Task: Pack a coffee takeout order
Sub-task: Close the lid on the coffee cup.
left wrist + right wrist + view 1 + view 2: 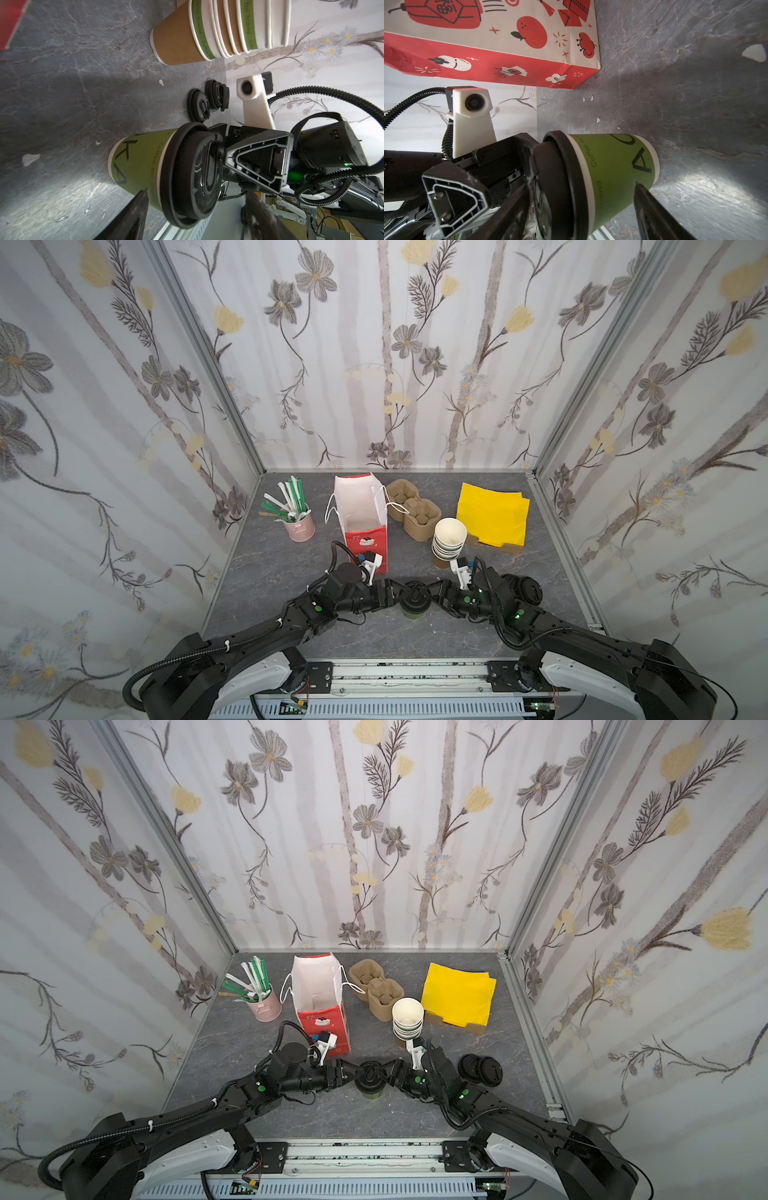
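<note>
A green paper cup (414,611) with a round black lid (415,595) stands upright near the table's front edge, seen in both top views. My left gripper (398,593) reaches in from the left and my right gripper (435,591) from the right, tips at lid height. In the left wrist view the left gripper (196,191) is open, one finger past the lid top (199,176), one beside the cup wall (143,160). The right gripper (581,184) straddles the cup (612,166) the same way, open. Yellow napkins (492,514) lie back right. Green straws (291,499) stand in a pink pot.
An open red and white paper bag (363,522) stands just behind the left arm. A brown pulp cup carrier (409,510) lies beside it. A stack of lidless cups (449,541) stands behind the right gripper, and loose black lids (525,589) lie to its right.
</note>
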Motion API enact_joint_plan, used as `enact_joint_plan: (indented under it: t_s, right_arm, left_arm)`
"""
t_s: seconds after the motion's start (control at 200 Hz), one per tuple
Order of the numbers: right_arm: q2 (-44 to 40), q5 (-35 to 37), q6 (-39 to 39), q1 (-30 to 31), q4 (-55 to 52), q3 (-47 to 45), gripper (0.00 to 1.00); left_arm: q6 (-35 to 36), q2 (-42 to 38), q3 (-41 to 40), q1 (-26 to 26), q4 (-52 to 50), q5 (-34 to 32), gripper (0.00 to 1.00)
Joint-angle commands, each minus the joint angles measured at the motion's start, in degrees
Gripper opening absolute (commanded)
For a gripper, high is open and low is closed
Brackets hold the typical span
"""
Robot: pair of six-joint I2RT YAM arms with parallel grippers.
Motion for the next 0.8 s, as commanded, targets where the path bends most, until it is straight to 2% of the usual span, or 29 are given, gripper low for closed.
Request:
enact_joint_plan:
  t_s: [0.0, 0.075, 0.2, 0.425, 0.644, 0.794]
  right_arm:
    - [0.2, -0.2, 0.1, -0.1, 3.9, 0.1, 0.88]
    - [0.4, -0.2, -0.4, -0.1, 4.7, 0.6, 0.93]
    - [1.6, -0.2, -1.0, -0.4, 3.9, 1.5, 0.92]
    - [4.0, -0.5, -1.1, -0.5, 3.9, 1.8, 0.84]
    - [6.3, -1.2, -1.0, -0.5, 5.5, 1.7, 0.81]
    - [7.0, -1.5, -1.0, -0.5, 6.2, 1.8, 0.81]
  left_arm:
    - [-1.2, -3.4, -1.0, 0.1, -3.8, -4.4, 0.74]
    - [-1.8, -6.3, -2.7, 0.1, -5.8, -7.6, 0.7]
    - [-4.4, -7.6, -5.2, 0.1, -5.8, -9.4, 0.6]
    - [-2.6, -5.2, -4.3, 0.1, -5.2, -4.8, 0.54]
    - [-0.6, -2.6, -3.2, 0.1, -4.2, -0.6, 0.44]
    - [-1.4, -1.5, -3.6, 0.1, -1.9, 0.7, 0.44]
